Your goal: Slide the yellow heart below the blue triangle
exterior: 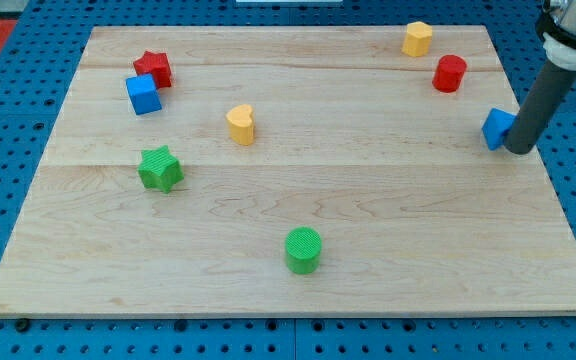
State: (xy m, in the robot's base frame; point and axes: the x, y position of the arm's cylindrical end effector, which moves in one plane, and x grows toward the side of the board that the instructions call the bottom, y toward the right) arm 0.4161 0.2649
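The yellow heart [241, 125] sits on the wooden board [288, 230], left of centre in the upper half. The blue triangle [497, 128] lies at the board's right edge, partly hidden by my rod. My tip [518, 150] rests right beside the blue triangle, touching its right side, far to the right of the yellow heart.
A red star [154, 68] and a blue cube [143, 95] sit close together at the upper left. A green star [160, 168] lies at the left. A green cylinder [303, 249] is at the bottom centre. A yellow hexagon [417, 38] and a red cylinder [449, 73] are at the upper right.
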